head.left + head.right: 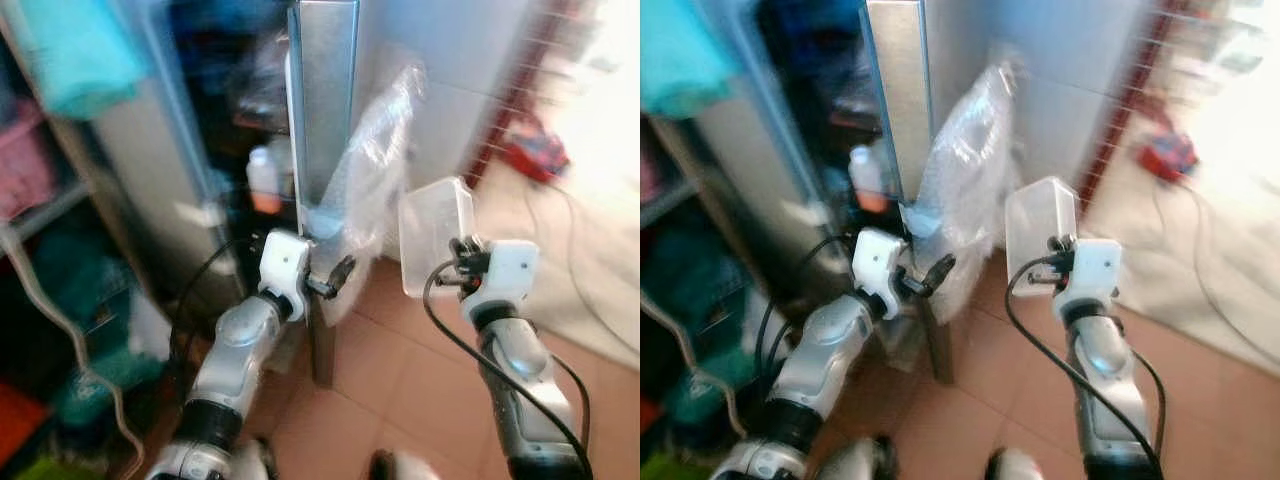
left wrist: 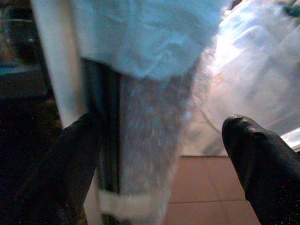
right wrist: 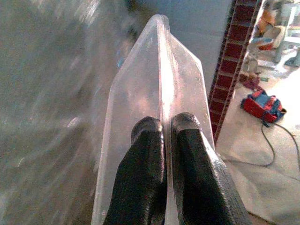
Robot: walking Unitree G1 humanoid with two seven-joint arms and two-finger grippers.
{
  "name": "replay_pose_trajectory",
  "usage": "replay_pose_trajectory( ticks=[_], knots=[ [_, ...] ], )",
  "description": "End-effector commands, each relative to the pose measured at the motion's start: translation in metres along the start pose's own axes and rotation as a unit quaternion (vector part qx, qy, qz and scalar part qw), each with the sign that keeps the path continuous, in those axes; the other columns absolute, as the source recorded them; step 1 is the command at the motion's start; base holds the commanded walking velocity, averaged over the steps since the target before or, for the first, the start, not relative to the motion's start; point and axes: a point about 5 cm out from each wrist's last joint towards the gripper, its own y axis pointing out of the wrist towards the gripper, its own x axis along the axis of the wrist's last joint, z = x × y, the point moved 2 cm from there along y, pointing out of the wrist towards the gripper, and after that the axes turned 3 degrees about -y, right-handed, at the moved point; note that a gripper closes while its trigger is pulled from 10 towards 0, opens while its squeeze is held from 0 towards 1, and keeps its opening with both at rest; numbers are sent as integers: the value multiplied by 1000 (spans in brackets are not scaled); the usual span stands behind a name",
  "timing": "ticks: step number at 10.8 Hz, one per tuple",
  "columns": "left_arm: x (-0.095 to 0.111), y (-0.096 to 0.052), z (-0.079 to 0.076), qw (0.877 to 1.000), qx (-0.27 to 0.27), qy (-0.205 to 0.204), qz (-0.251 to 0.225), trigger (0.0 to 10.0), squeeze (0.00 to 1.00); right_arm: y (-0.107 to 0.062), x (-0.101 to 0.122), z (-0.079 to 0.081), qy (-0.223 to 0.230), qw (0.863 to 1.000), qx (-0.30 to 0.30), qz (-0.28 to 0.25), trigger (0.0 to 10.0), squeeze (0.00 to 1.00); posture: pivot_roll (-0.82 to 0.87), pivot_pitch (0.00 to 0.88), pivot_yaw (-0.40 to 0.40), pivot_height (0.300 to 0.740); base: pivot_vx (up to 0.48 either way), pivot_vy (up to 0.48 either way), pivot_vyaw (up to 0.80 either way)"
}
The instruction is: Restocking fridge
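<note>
Right hand (image 3: 165, 129) pinching thin clear plastic container (image 3: 154, 84).

clear container (image 3: 154, 84), red bag (image 3: 263, 105) (blue trim)

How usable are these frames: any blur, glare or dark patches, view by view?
Both eye views: motion-smeared, floor at far right blown out by daylight. Left wrist view: soft, dim at one side, left hand open around the fridge door edge. Right wrist view: sharpest, right hand shut on the clear plastic container, background streaked.
</note>
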Motion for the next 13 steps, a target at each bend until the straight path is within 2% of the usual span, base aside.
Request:
replay_pose_trajectory(
  ticks=[1,4,10,11,13],
  knots=[
    [-16,-5,1,1000,2,-7,28,10000,0,8,17,10,-4,999,11,-32,10000,0,-117,72,29,740,259,0,-575],
    [-16,-2,-3,1000,-6,-6,28,10000,0,7,17,2,-16,999,-15,-33,10000,0,-120,69,33,740,164,0,-283],
    [-18,0,-3,1000,-6,2,30,10000,0,6,17,6,-16,999,-15,-35,10000,0,-120,75,36,740,0,0,0],
    [-17,2,-3,1000,-6,10,28,10000,0,6,17,6,-16,999,-16,-36,10000,0,-119,75,36,740,0,0,0],
    [-9,13,-5,1000,-13,16,18,10000,0,6,17,8,-14,999,-15,-36,10000,0,-126,75,41,740,292,0,-634]
  ],
)
